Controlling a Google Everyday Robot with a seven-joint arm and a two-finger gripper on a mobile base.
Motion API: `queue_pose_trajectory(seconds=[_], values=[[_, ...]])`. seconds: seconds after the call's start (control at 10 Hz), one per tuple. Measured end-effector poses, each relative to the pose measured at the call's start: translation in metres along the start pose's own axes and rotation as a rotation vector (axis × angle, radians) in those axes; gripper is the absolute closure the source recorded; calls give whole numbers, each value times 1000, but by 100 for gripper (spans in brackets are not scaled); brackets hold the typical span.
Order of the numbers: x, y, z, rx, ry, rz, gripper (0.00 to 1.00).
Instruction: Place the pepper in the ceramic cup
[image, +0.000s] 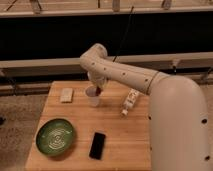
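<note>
The ceramic cup, small and white with a pinkish rim, stands upright at the back middle of the wooden table. The pepper shows as a small dark red spot at the cup's right rim, right under the gripper. I cannot tell whether it is held or rests in the cup's mouth. My gripper is at the end of the white arm, pointing down just above the cup's right side, mostly hidden by the wrist.
A white bottle with a label lies to the right of the cup. A green plate sits front left, a black phone front middle, and a pale rectangular pad back left. Railings run behind the table.
</note>
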Motion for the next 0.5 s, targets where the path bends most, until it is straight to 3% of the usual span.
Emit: queue_pose_trajectory(seconds=[0.5], values=[[1, -2, 1, 6, 2, -19, 100]])
